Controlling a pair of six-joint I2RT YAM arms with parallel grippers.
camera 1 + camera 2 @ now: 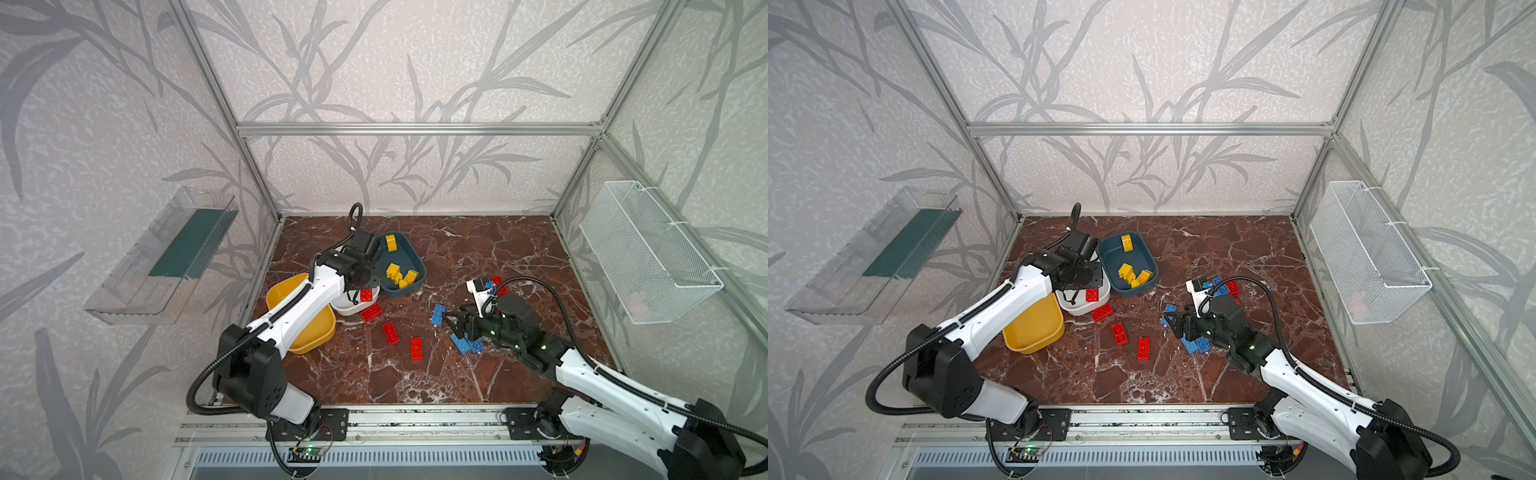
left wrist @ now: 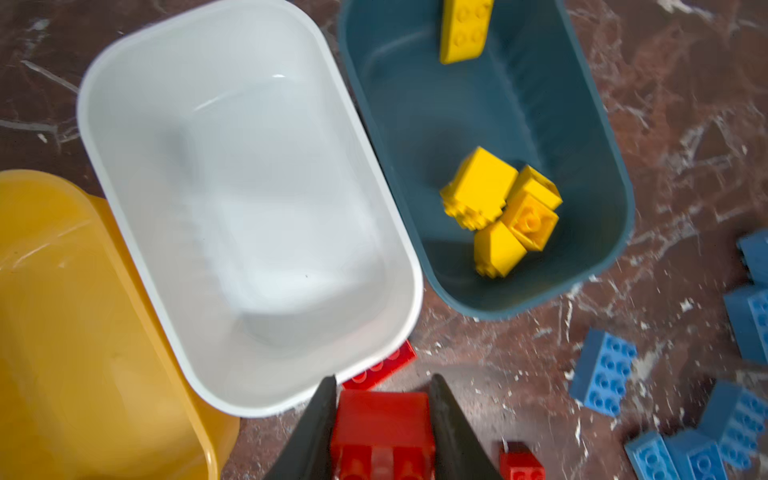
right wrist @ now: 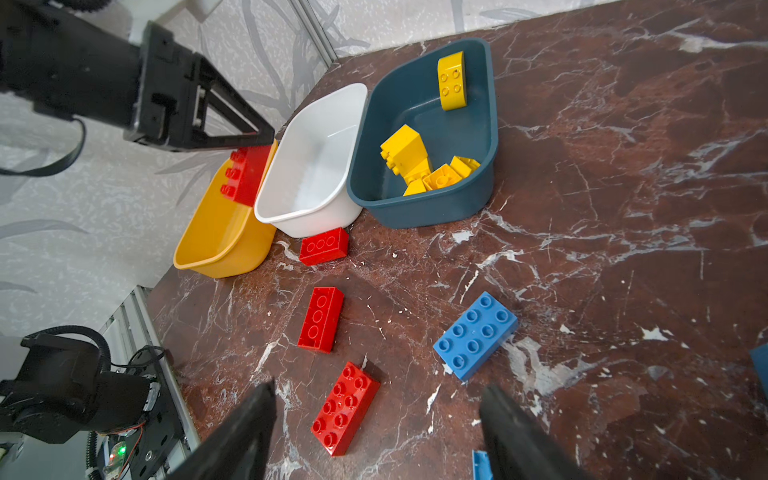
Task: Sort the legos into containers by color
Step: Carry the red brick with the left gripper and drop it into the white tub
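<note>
Left fingers (image 2: pixel 314 424) pinched tight on a red lego (image 2: pixel 382 419), apparently above rim of the white container (image 2: pixel 137 145), right fingers (image 3: pixel 241 436) spread wide and empty over brown marble surface (image 3: pixel 623 208), leaf-patterned walls (image 1: pixel 415 62).

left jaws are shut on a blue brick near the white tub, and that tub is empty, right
Wrong colour: the left gripper has its jaws shut on a red brick, not a blue one, as the left wrist view shows. It is near the white tub, which is empty.
</note>
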